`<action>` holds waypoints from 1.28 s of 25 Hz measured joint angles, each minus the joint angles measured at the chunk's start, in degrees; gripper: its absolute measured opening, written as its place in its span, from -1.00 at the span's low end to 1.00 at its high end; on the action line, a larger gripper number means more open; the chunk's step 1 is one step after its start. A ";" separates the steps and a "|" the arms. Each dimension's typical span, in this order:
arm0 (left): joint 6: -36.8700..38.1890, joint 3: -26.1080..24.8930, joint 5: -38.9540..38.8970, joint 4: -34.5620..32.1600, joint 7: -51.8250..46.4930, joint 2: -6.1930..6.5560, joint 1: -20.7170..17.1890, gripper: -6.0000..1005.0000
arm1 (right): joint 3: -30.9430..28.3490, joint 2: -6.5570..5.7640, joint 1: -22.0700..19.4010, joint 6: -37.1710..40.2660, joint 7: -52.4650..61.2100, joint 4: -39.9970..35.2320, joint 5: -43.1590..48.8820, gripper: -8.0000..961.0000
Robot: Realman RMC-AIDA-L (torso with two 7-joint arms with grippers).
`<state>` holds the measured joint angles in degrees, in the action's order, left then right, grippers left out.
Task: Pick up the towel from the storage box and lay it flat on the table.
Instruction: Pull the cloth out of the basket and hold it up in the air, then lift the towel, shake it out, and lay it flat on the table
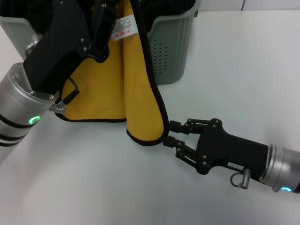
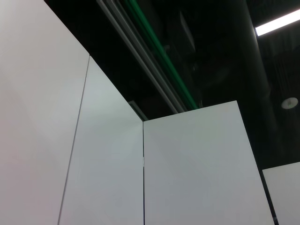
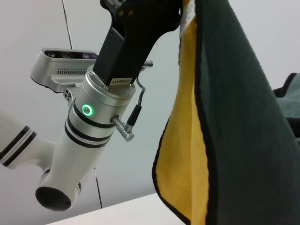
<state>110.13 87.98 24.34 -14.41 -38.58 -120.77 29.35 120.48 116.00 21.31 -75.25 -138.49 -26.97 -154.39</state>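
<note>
The towel [image 1: 138,93] hangs down in front of the storage box [image 1: 171,47], its mustard-yellow face towards me, with black edging and a white care tag [image 1: 124,26] near the top. My left gripper [image 1: 107,23] is shut on the towel's top edge and holds it up; its lower part hangs free above the table [image 1: 234,70]. My right gripper [image 1: 168,133] is open, low over the table, with its fingertips right at the towel's lower right edge. In the right wrist view the towel shows its teal-grey face [image 3: 243,117], and the left gripper [image 3: 171,11] grips its top.
A black cloth [image 1: 171,7] lies in the storage box. The box stands at the table's far side, partly hidden by the left arm [image 1: 28,103]. The left wrist view shows only white wall panels [image 2: 187,168] and the ceiling.
</note>
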 joint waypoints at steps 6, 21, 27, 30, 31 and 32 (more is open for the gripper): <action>0.01 0.08 0.00 0.00 0.00 0.00 0.00 -0.95 | 0.13 0.10 2.02 0.05 0.70 0.16 0.07 -0.41; 0.00 0.15 0.00 0.03 -0.07 0.01 -0.04 -0.95 | 0.94 0.20 3.50 0.39 0.36 0.30 0.41 -0.58; 0.00 -0.10 -0.30 0.42 -0.58 0.09 -1.80 -0.95 | 0.43 -0.32 3.99 0.47 0.50 0.13 0.37 -0.92; 0.00 -0.27 -1.18 0.44 -3.07 0.55 -4.78 -0.95 | -1.89 -1.75 4.55 -0.83 2.12 -1.50 1.50 -0.96; 0.00 -0.27 -1.09 0.44 -4.42 0.84 -5.79 -0.95 | -3.20 -2.56 4.60 -1.25 3.58 -2.89 3.02 -0.97; 0.00 -0.28 -0.89 0.44 -5.67 1.21 -6.63 -0.95 | -4.47 -3.25 4.65 -1.53 4.97 -4.24 4.37 -0.97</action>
<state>110.12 87.70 23.46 -13.97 -44.25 -119.56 22.72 116.01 112.75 25.96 -76.78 -133.52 -31.22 -150.01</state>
